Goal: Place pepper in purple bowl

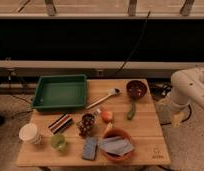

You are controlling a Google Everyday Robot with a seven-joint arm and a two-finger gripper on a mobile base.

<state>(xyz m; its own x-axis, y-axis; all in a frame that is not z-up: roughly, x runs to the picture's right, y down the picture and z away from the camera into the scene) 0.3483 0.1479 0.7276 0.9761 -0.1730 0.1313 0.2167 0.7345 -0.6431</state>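
The pepper [131, 111], slim and green, lies on the wooden table [150, 135] right of centre. Just behind it, near the table's back right corner, stands the purple bowl [136, 89], small, round and dark inside. My white arm [190, 87] is folded off the table's right side. The gripper [178, 118] hangs below the arm, beside the table's right edge, open with nothing in it. It is well right of the pepper and touches neither the pepper nor the bowl.
A green tray [60, 93] sits at the back left and a wooden spoon [102, 98] beside it. An orange-red fruit [107, 116], an orange bowl [116, 145] with cloth, a blue sponge [89, 148], a green cup [58, 142] and a white cup [29, 133] fill the front.
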